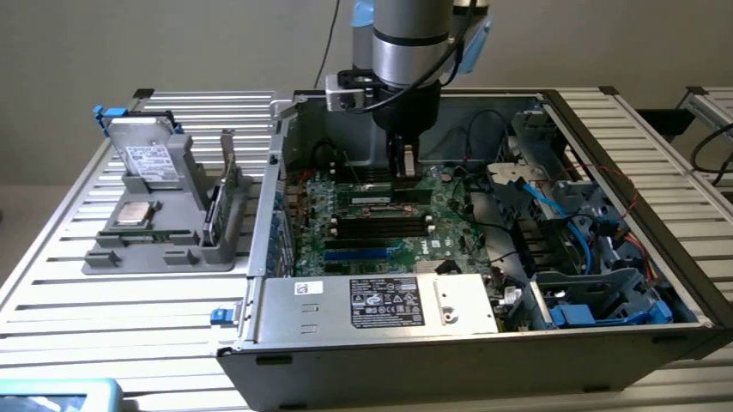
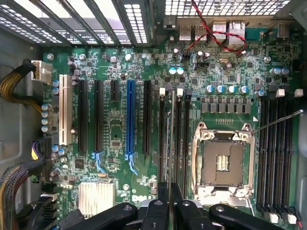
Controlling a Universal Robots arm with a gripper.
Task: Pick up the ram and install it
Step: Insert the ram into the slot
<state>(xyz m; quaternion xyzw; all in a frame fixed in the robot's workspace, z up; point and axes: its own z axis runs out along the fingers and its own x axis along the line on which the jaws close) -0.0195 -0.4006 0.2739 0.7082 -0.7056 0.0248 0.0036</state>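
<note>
My gripper [image 1: 403,170] hangs inside the open computer case [image 1: 275,172], low over the green motherboard [image 1: 378,223]. In the wrist view the black fingers [image 2: 158,211] are shut on the ram [image 2: 171,143]. It shows edge-on as a thin pale line. The ram runs along the black memory slots [image 2: 180,139] beside the empty processor socket [image 2: 223,160], lined up with the gap between two of them. I cannot tell whether its lower edge touches a slot.
Further memory slots [image 2: 276,148] lie on the socket's other side. Expansion slots [image 2: 129,120], a heat sink [image 2: 96,196] and cable bundles [image 2: 14,86] surround the area. Outside the case, at the exterior view's left, a grey fixture [image 1: 160,232] holds a silver processor chip [image 1: 134,215] and a drive [image 1: 149,159].
</note>
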